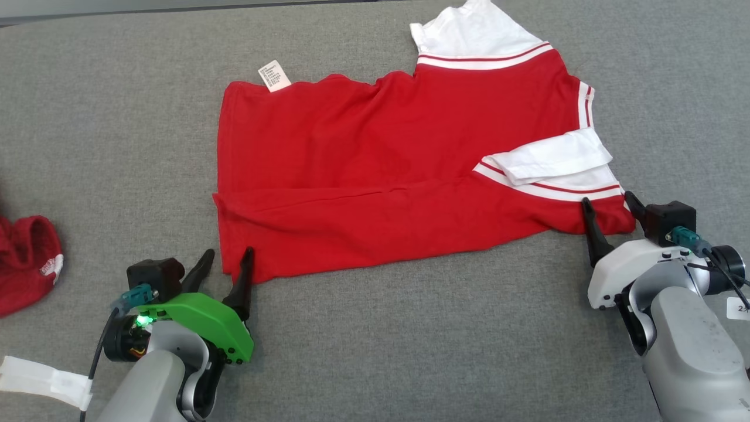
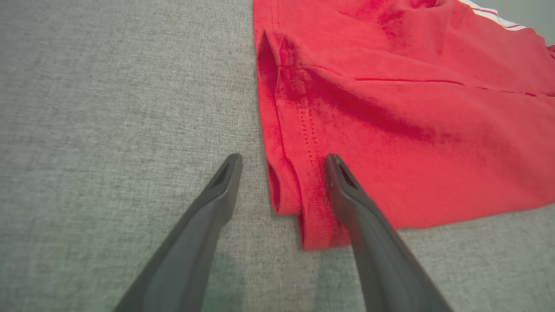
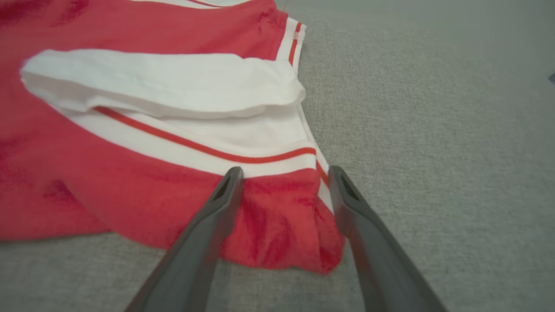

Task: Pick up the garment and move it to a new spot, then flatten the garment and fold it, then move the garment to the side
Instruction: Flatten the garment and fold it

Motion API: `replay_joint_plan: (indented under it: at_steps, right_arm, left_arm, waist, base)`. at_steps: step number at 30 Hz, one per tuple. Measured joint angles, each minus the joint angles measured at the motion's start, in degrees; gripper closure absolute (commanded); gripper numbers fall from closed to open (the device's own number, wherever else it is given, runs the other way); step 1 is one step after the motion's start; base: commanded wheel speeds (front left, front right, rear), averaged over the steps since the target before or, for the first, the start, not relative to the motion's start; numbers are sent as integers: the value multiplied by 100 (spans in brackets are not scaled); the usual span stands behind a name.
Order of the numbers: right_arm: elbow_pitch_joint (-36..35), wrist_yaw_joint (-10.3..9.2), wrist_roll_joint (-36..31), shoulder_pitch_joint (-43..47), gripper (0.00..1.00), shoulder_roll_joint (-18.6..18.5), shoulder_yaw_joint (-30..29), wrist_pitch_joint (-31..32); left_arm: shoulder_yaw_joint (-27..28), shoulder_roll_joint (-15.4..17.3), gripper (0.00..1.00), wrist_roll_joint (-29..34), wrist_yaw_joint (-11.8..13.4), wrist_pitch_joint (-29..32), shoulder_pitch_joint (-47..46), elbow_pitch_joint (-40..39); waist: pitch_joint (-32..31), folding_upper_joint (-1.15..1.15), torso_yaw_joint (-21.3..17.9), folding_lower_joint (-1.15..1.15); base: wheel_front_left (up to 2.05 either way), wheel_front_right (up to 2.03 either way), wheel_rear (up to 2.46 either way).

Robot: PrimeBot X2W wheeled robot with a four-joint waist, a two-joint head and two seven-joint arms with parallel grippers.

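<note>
Red shirt (image 1: 375, 170) with white sleeves is lying spread across the middle and upper right of the head view, on the grey cloth surface (image 1: 375, 363). Its lower edge is lying doubled up in a long fold running across the frame. Upper sleeve (image 1: 477, 29) is sticking out at the top. Lower sleeve (image 1: 556, 158) is lying folded back over the red body at right, above a red-and-white striped band (image 1: 551, 189). A white care label (image 1: 274, 76) is poking out at the shirt's upper left edge. Left gripper (image 1: 228, 252) is sitting at the shirt's lower left corner, fingers spread wide. In the left wrist view this gripper (image 2: 282, 158) is straddling the hem corner (image 2: 312, 229), not closed on it. Right gripper (image 1: 607, 199) is sitting at the lower right corner, also spread wide. In the right wrist view it (image 3: 285, 170) is straddling the red corner just below the striped band; contact with the cloth cannot be told. A second red garment (image 1: 26, 264) is lying at the left edge of the head view, well apart from the shirt. A white strap (image 1: 41, 381) is lying at lower left.
</note>
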Motion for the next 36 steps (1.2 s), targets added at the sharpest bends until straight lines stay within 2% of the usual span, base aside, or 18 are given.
replay_joint_plan:
  at_steps: [6,7,8,9,10,14,18,22,26,31,36]
  right_arm:
    - [459,0,68,-242,0,-33,86,269]
    - [498,-3,147,-261,0,-35,131,318]
    - [533,-4,235,-279,0,-41,182,350]
    - [558,-4,318,-303,64,-65,252,387]
    - [578,-4,402,-321,99,-79,324,435]
    - [573,3,834,-342,100,-151,659,624]
    - [399,7,1374,-220,100,-372,858,846]
    - [-10,9,1831,64,100,-724,915,1147]
    - [-705,12,2248,515,100,-1088,861,1592]
    - [-1874,12,2558,1336,100,-1360,532,2246]
    - [-2776,7,2661,2076,100,-1229,261,2693]
  left_arm:
    - [-32,-68,0,-204,-267,198,-100,175]
    - [-44,-76,11,-232,-318,244,-103,189]
    - [-57,-83,67,-288,-363,286,-107,197]
    - [-60,-89,100,-360,-396,338,-108,209]
    - [-67,-94,100,-404,-438,386,-107,222]
    - [-133,-166,100,-553,-567,535,-71,237]
    - [-133,-123,100,-713,-619,664,43,147]
    - [-49,111,100,-832,-654,815,300,-183]
    - [22,478,100,-987,-658,1095,706,-845]
    - [40,934,100,-1135,-486,1514,1437,-2035]
    - [83,1129,100,-1206,-168,1639,2097,-2852]
  waist:
    - [46,0,84,0]
    - [38,0,84,0]
    - [28,0,83,0]
    - [14,0,82,0]
    - [-2,0,81,0]
    - [-88,0,70,0]
    - [-207,0,60,0]
    - [-342,0,33,0]
    - [-447,0,-3,0]
    - [-472,0,-61,0]
    - [-379,0,-101,0]
  base:
    - [0,0,0]
    - [0,0,0]
    - [0,0,0]
    - [0,0,0]
    - [0,0,0]
    - [0,0,0]
    - [0,0,0]
    - [0,0,0]
    - [0,0,0]
    - [0,0,0]
    - [0,0,0]
